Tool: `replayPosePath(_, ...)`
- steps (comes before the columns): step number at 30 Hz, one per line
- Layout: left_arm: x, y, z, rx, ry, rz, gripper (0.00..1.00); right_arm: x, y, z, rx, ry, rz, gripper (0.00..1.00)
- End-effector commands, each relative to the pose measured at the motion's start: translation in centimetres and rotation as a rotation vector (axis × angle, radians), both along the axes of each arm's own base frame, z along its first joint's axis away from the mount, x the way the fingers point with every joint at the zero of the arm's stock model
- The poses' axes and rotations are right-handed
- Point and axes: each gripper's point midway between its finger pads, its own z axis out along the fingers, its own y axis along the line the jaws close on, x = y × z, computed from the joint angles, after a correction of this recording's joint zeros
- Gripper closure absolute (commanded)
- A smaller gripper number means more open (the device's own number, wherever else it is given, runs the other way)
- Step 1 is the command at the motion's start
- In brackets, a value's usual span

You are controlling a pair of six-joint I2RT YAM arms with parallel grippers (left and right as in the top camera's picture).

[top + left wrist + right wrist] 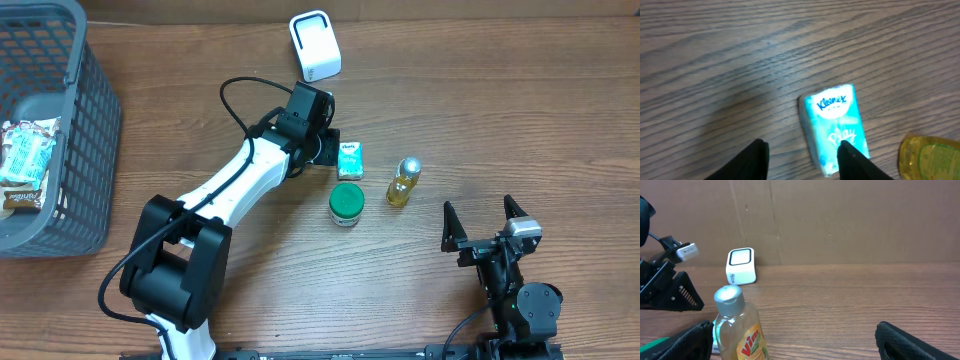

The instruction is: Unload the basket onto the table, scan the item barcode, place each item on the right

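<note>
The brown wood-grain table [520, 90] presented a smooth, matt finish with printed-looking grain. The teal rectangular tissue pack [837, 120] was wrapped in soft plastic film, slightly glossy. The clear plastic bottle of yellow liquid [742, 335] carried a silver cap [729, 296] with a dull metallic sheen. The white rounded barcode scanner [315, 45] showed smooth, glossy plastic; the grey lattice basket [95, 120] was rigid plastic — matt throughout.

We see a small teal tissue pack [350, 160] lying flat, label up, near the centre of the overhead frame. A white scanner [315, 45] stands at top centre, apart from it.
</note>
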Motion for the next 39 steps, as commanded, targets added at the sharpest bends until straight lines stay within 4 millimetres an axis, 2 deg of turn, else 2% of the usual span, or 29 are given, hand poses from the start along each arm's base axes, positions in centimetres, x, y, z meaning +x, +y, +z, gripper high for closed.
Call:
replayPosePath(1, -0.9, -1.3, -2.5, -0.054, 0.082, -0.03, 0.5, 0.0, -0.2, -0.3, 0.004, 0.0, -0.008, 0.0)
replayPosePath(7, -0.8, -1.4, -5.3, -0.044, 0.119, -0.032, 0.53, 0.0, -0.2, -0.3, 0.004, 0.0, -0.008, 0.0)
replayPosePath(11, -0.9, 0.3, -6.2, 0.041, 0.128, 0.013, 0.55, 0.0, -0.2, -0.3, 0.004, 0.0, -0.008, 0.0)
replayPosePath(19, -2.1, 1.9, -7.0, 0.091, 0.191, 0.034, 0.57, 0.0, -0.2, -0.3, 0.004, 0.0, -0.008, 0.0)
replayPosePath(24, -2.1, 3.0, -7.3, 0.129, 0.204, 0.097, 0.56, 0.0, -0.2, -0.3, 0.004, 0.0, -0.008, 0.0)
replayPosePath(39, -2.6, 4.0, -7.5, 0.134, 0.249, 0.147, 0.55, 0.0, -0.2, -0.3, 0.004, 0.0, -0.008, 0.0)
